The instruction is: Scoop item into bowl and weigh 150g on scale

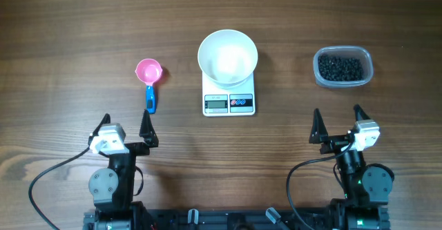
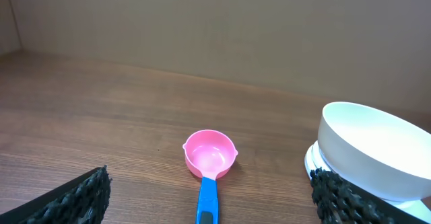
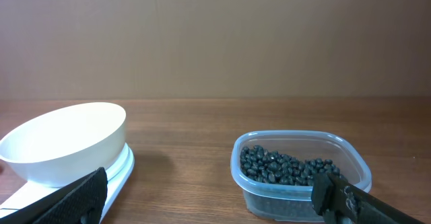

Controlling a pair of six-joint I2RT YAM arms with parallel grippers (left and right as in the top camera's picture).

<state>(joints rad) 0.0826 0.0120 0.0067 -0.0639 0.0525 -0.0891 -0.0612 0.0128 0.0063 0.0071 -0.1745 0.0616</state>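
Glossy round black beans (image 1: 339,68) lie heaped in a clear, round-cornered plastic tub (image 1: 343,48) on the wood-grain table (image 1: 69,50). It stands to the right of the smooth, deep white bowl (image 1: 228,57), which sits on the white rectangular scale (image 1: 228,103), whose display is too small to read. A pink scoop (image 1: 148,72) with a blue handle lies to the left. The left gripper (image 1: 126,123) and right gripper (image 1: 337,119) are spread wide, their ribbed black fingers holding nothing

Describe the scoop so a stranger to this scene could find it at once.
Start at the white scale in the middle of the wooden table, with the white bowl on it. To the robot's left lies a small scoop. Only it has a pink cup and blue handle.
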